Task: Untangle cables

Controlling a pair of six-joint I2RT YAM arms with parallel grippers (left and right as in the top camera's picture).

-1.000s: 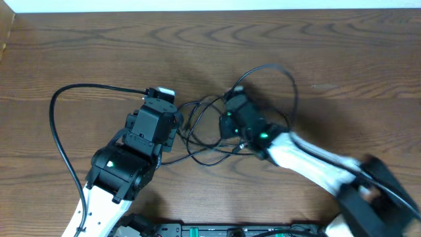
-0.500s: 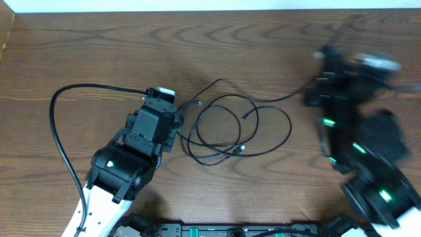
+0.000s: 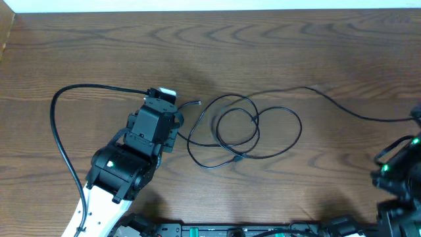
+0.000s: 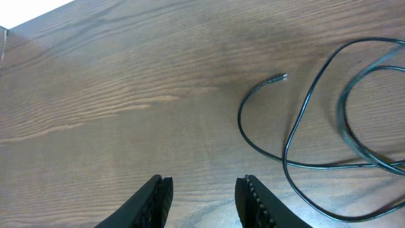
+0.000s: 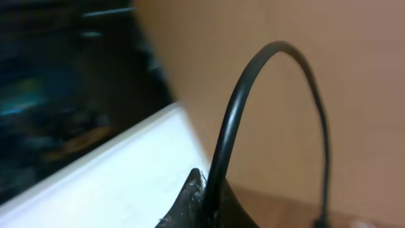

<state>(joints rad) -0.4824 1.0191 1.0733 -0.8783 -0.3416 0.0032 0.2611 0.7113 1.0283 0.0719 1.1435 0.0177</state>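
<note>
Tension seems the point at the near right: the right pincer (image 5: 204,190) is pinched tight on the black cable (image 5: 278,45), holding one end well out to the side so that a single strand draws off from the heap. Further in, the left pincer (image 4: 204,201) hangs half-spread and empty above bare bench (image 4: 95,95); I'd guess it is placed to pin or pick a strand. Just beyond it the free plug end (image 4: 282,77) curls away, and the rest of the cable lies mid-bench in loose overlapping loops, not yet separated.
</note>
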